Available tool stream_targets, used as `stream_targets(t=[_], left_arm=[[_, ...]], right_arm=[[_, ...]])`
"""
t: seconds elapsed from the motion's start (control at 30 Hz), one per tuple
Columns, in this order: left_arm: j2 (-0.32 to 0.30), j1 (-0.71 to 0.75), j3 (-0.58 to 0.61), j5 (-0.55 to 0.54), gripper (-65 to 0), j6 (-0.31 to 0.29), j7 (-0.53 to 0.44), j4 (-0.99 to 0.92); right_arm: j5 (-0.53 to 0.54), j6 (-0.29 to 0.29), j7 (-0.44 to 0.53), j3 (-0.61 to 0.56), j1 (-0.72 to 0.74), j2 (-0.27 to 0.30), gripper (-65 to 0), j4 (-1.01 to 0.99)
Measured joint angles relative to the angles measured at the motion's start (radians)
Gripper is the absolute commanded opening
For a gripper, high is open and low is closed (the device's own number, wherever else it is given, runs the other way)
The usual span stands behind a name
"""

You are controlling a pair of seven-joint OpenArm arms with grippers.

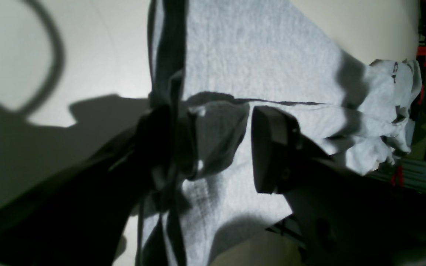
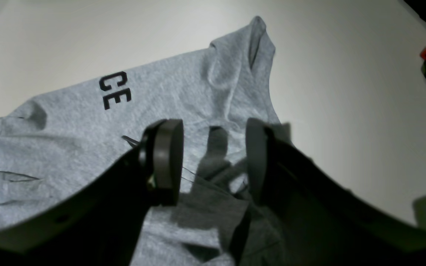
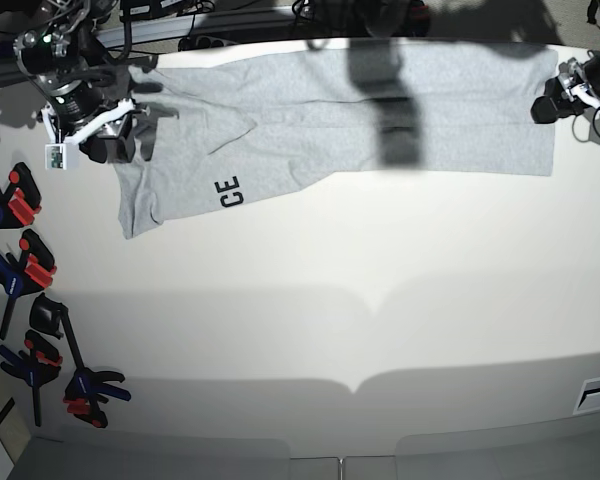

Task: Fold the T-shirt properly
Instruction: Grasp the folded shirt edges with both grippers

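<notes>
The T-shirt [image 3: 360, 110] lies stretched along the far edge of the desk [image 3: 330, 300], each end reaching one far corner, likely drawn long so a fold can be laid evenly. The left gripper [image 1: 213, 147] hovers part open above a bunched fold of cloth. The right gripper [image 2: 213, 162] hovers well above the cloth, its jaws parted and not visibly pinching. Black letters "CE" [image 3: 228, 192] are the only readable writing.

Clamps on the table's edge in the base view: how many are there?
4 spring clamps with red and blue grips, all along the table's left edge: one highest, one below it, one lower, one lowest. More may lie off-frame.
</notes>
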Motion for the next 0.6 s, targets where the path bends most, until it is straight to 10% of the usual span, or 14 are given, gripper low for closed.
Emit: stream_targets(t=[0.6], left_arm=[[-0.072,0.010,0.006,0.117,-32.8,0.053,-0.094,0.003]], right_arm=[[0.000,0.000,-0.003,0.000,0.000,0.000,-38.9,0.000]])
